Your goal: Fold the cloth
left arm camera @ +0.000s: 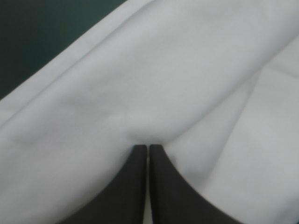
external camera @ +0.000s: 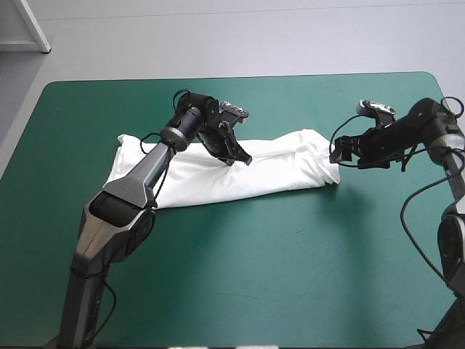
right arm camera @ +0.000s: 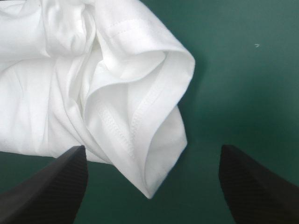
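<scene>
The table (external camera: 218,76) carries a smooth teal-green cover (external camera: 290,276).

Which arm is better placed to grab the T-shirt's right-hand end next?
Right. The right gripper is open at that end, a fold of the T-shirt between its fingers. The left gripper is shut, empty, over it at mid-length.

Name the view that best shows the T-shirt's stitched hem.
Right wrist view: the T-shirt hem's stitching shows clearly, between the open right gripper fingers. The high view shows it whole, without stitching; the left wrist view, mostly plain white cloth.
</scene>
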Action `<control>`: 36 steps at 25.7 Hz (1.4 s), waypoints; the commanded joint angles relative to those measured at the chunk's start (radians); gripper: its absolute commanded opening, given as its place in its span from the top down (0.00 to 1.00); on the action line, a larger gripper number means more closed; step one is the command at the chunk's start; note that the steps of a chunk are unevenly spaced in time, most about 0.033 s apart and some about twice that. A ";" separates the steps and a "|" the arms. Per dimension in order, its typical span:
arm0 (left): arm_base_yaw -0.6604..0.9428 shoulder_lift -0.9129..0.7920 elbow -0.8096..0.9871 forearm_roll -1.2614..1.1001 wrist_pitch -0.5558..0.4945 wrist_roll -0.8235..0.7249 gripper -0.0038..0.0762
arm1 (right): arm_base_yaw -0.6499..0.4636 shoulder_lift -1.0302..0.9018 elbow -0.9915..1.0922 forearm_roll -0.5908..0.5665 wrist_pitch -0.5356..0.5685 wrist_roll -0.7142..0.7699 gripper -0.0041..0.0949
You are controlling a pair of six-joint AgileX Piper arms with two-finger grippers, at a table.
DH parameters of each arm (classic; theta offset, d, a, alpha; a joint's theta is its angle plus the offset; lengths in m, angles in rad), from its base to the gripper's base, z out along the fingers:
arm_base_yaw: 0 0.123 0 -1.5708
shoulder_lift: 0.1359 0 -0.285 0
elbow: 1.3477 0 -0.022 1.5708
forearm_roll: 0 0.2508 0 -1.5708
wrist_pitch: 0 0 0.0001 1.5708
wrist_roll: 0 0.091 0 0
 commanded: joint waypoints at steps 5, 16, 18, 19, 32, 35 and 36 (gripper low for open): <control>-0.017 -0.002 -0.021 -0.020 0.041 -0.012 0.93 | -0.001 0.049 0.023 0.267 -0.062 -0.099 0.23; -0.027 0.007 -0.021 -0.018 0.041 -0.019 0.93 | 0.152 0.116 0.023 0.279 -0.131 -0.089 0.43; -0.025 0.007 -0.021 -0.014 0.041 -0.019 0.93 | 0.156 0.116 0.023 0.285 -0.137 -0.087 0.58; -0.025 0.007 -0.021 -0.013 0.041 -0.019 0.93 | 0.156 0.116 0.023 0.286 -0.140 -0.087 0.65; -0.025 0.007 -0.021 -0.010 0.035 -0.019 0.93 | 0.156 0.066 -0.097 0.312 -0.106 -0.071 0.97; -0.025 0.007 -0.021 -0.014 0.035 -0.019 0.93 | 0.156 0.054 -0.164 0.334 -0.067 -0.049 0.97; -0.025 0.007 -0.021 -0.014 0.035 -0.019 0.93 | 0.156 0.053 -0.187 0.339 -0.045 -0.037 0.97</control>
